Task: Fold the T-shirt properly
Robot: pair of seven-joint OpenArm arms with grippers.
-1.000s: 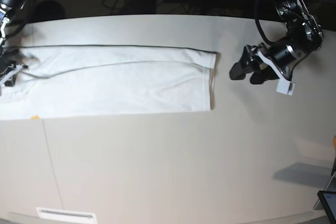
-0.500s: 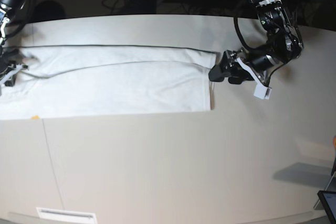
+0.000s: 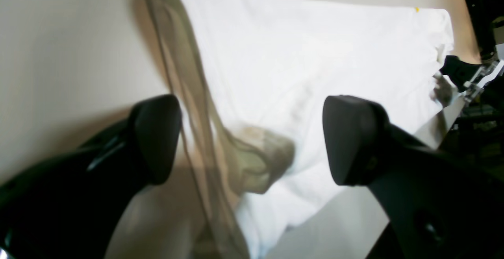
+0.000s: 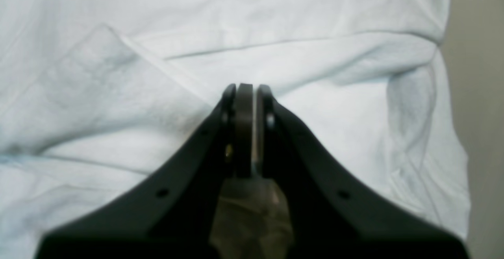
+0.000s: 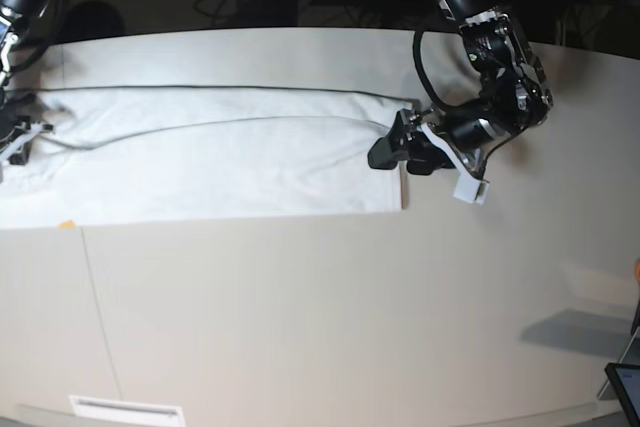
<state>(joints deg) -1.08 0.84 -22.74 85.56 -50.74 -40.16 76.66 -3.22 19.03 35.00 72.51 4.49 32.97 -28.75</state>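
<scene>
Two jaws work one T-shirt [image 5: 210,152], a long white band along the surface's [image 5: 320,317] far edge. At the left edge my right gripper [image 4: 246,93] is clenched above the cloth; whether it pinches fabric, I cannot tell. My left gripper [image 5: 385,152] gapes wide, straddling the right hem.
</scene>
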